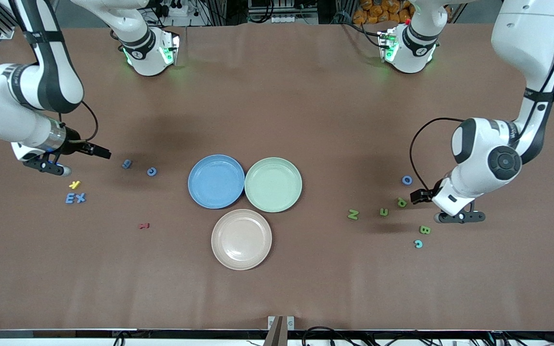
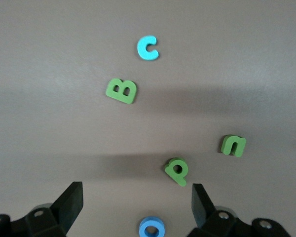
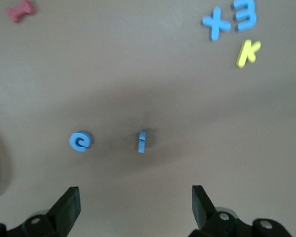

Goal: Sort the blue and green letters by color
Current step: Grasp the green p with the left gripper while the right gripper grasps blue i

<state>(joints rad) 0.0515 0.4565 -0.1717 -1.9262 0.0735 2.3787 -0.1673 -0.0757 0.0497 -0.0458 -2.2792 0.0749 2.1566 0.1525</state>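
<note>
Letters lie in two loose groups on the brown bench, one toward each arm's end, with three plates between them. The blue plate and the green plate sit side by side, touching, and the beige plate lies nearer the front camera than both.

Toward the right arm's end are the blue letters: a thin one standing on edge, a curled C, and an E close beside an X. A yellow K sits just beside that pair, and a dark red letter lies apart, nearer the camera.

Toward the left arm's end are the green letters: N, a small n, a P-like shape (orientation unclear) and B. A blue O and a pale cyan C lie among them.

The right end effector hovers released, gripping nothing, over the bench near the thin blue letter. The left end effector also hangs spread and unloaded, above the bench by the blue O and the P-like letter.
</note>
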